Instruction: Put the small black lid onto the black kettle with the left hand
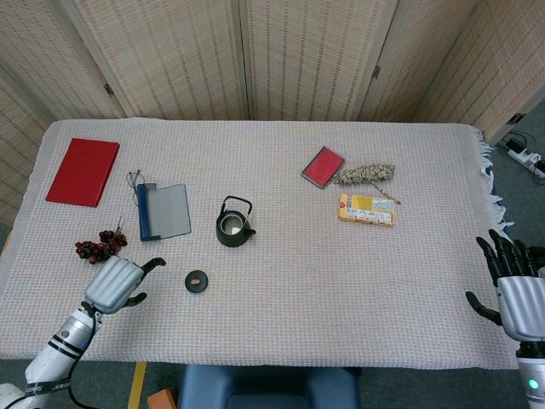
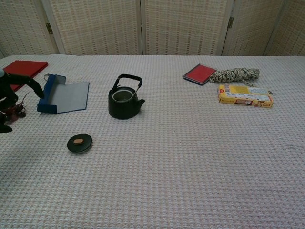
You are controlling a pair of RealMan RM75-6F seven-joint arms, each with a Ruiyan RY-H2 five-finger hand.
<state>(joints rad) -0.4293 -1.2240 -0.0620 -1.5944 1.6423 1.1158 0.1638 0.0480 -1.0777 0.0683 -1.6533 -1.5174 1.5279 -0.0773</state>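
- I judge the step in hand to be the approach to the pick: the left robot hand [image 1: 117,282] hovers over the bench [image 1: 281,315], just left of the small black lid [image 1: 197,280], not touching it, holding nothing, fingers loosely curved and apart.
- The lid lies flat on the cloth, near the front edge, with a small tan knob on top (the only raised feature to pinch). The black kettle [image 1: 234,227] stands upright behind it and slightly right, mouth open, handle raised.
- For a clean pick I would bring the fingertips down over the knob and pinch it, since the flat rim gives little purchase on a soft weave.
- For the placement I would come in from the side of the raised handle, not through it, keep the lid level and centre it over the mouth before releasing.
- The right robot hand [image 1: 513,294] hangs off the right bench edge, fingers spread, empty.
- The bench carries a pale waffle-weave cloth. Also on it: a bunch of dark grapes [image 1: 100,247] just behind the left robot hand (avoid brushing them), a blue folder [image 1: 164,211], a red book [image 1: 83,171], a small red case [image 1: 323,167], a coil of rope [image 1: 364,174] and a yellow packet [image 1: 366,210].
- Woven folding screens close off the room behind.
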